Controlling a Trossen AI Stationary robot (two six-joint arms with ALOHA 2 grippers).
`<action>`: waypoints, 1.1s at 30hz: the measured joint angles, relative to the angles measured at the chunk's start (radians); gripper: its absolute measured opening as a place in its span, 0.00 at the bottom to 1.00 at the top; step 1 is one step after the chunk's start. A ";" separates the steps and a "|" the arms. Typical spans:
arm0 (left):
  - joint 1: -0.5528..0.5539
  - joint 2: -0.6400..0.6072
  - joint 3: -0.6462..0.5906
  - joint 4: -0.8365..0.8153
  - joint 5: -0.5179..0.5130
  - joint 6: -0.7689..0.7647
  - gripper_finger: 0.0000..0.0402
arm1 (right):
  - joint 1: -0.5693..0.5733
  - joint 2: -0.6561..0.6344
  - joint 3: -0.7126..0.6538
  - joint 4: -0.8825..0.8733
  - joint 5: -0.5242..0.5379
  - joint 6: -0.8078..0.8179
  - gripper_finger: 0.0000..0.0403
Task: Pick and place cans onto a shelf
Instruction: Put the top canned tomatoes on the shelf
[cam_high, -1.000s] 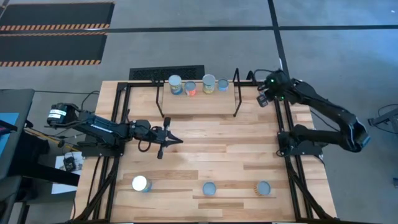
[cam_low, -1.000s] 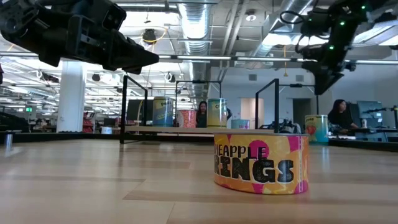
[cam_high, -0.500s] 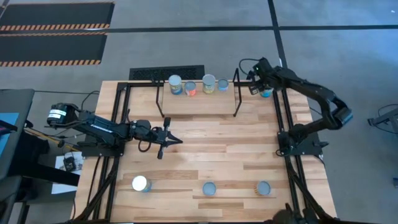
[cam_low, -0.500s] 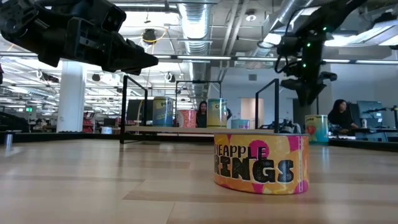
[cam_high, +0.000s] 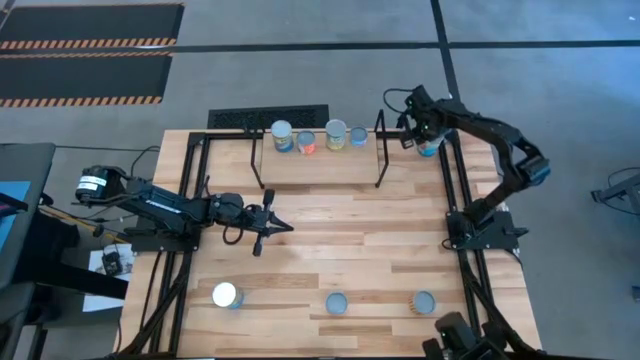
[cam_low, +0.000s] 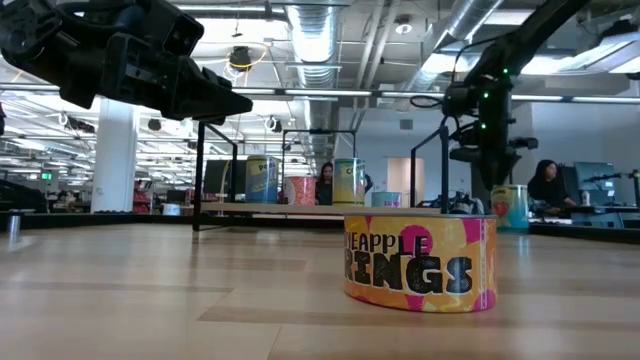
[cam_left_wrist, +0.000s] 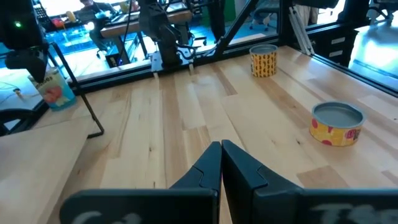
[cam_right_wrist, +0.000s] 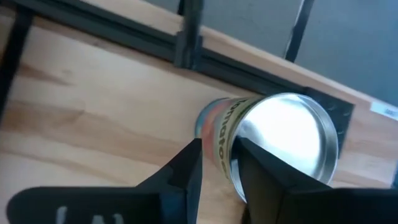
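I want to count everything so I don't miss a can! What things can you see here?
shelf cans: four, silver tops, in a row on the shelf
front cans: three, grey-blue or shiny tops, along the table's near edge
corner can: one, at the far right corner, off the shelf
shelf: one, black wire ends and light board, at the far edge
table: one, light wood
people: two, in the room behind
left hand: black, shut, over the table's left middle
right hand: black, fingers slightly apart, above the corner can
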 joint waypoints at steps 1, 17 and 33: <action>0.000 0.000 0.000 0.000 0.000 0.000 0.00 | -0.004 0.007 0.001 0.000 0.001 0.000 0.30; 0.000 0.000 0.000 0.003 0.001 -0.020 0.00 | -0.001 -0.029 -0.005 -0.030 -0.029 -0.053 0.02; -0.001 0.000 0.000 0.008 0.001 -0.036 0.00 | 0.181 -0.329 0.043 -0.231 0.097 0.051 0.01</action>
